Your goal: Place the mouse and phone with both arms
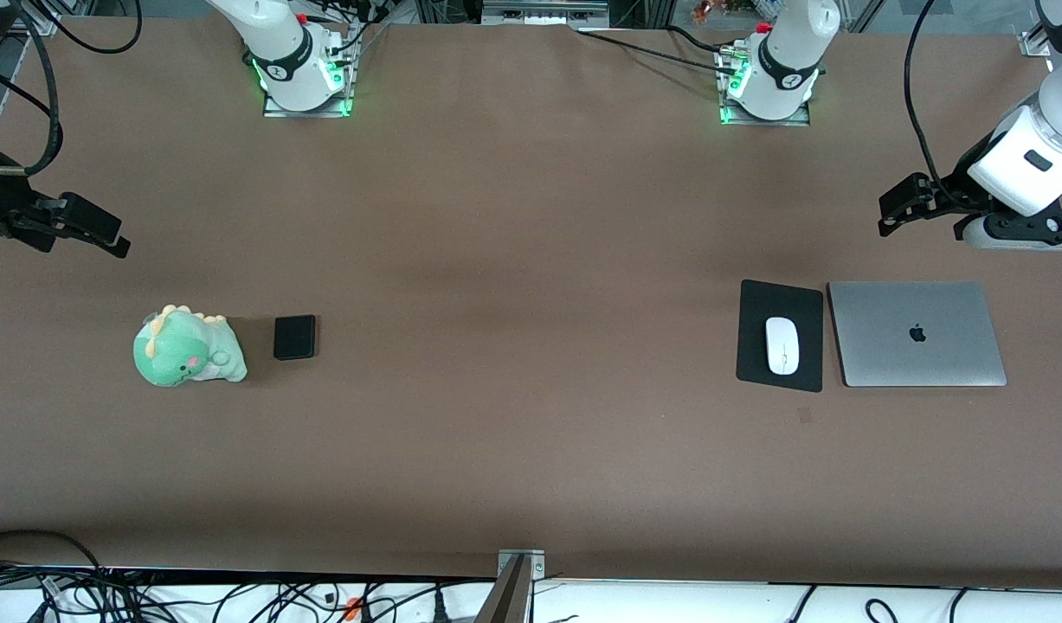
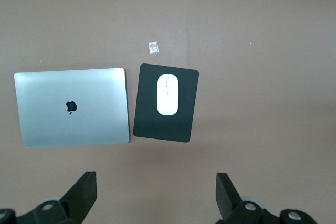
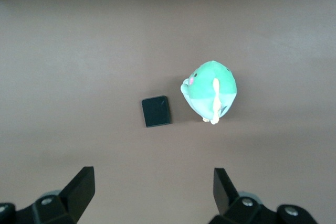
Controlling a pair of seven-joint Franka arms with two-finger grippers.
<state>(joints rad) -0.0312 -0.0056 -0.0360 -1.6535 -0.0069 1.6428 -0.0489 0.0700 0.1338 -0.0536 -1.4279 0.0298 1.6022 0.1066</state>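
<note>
The white mouse (image 1: pixel 782 345) lies on a black mouse pad (image 1: pixel 756 303) toward the left arm's end of the table; it also shows in the left wrist view (image 2: pixel 168 94). The small black phone (image 1: pixel 295 337) lies flat beside a green plush dinosaur (image 1: pixel 187 348) toward the right arm's end, and shows in the right wrist view (image 3: pixel 156 111). My left gripper (image 1: pixel 894 212) is open and empty, up over bare table, apart from the mouse pad and the laptop (image 2: pixel 156 192). My right gripper (image 1: pixel 115 238) (image 3: pixel 155 190) is open and empty over bare table, apart from the phone and the plush dinosaur.
A closed silver laptop (image 1: pixel 917 333) lies beside the mouse pad, toward the left arm's end. A small scrap of tape (image 1: pixel 805 415) lies nearer to the front camera than the pad. The two arm bases stand along the table's back edge.
</note>
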